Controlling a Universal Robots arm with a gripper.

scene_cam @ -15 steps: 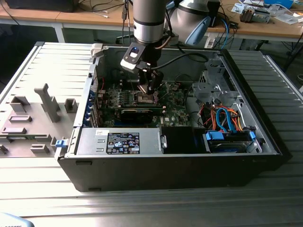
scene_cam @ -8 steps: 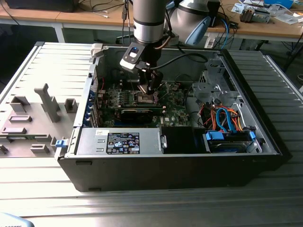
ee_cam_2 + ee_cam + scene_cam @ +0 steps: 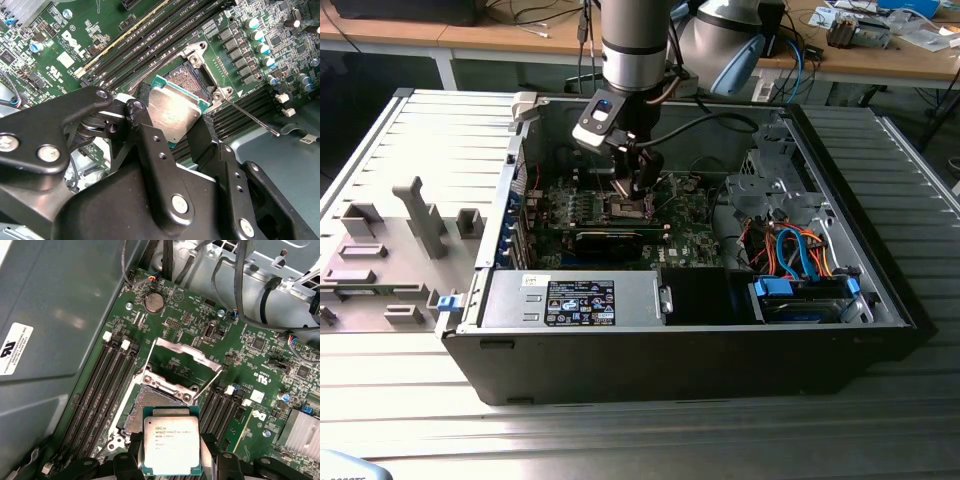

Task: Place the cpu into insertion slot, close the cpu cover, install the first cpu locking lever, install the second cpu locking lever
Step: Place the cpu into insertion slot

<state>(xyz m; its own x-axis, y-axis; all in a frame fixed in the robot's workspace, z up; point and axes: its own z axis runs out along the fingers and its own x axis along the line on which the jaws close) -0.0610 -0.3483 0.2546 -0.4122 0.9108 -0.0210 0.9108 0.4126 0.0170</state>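
My gripper (image 3: 638,185) hangs inside the open computer case, shut on the cpu (image 3: 170,445), a flat square chip with a silver-grey top and green edge. In the second wrist view the cpu (image 3: 175,112) sits between the black fingers (image 3: 145,125), tilted a little and partly over the insertion slot (image 3: 187,80). The insertion slot (image 3: 157,402) lies bare with its contact field showing. Beyond the slot the cpu cover (image 3: 187,351) stands swung up. Two thin wire locking levers (image 3: 149,360) (image 3: 207,384) stand raised on either side of the slot.
Black memory slots (image 3: 107,385) run along both sides of the socket. A long black expansion card (image 3: 610,240) and the power supply (image 3: 570,300) lie nearer the case front. Orange and blue cables (image 3: 790,250) and a drive cage (image 3: 765,185) fill the exterior view's right.
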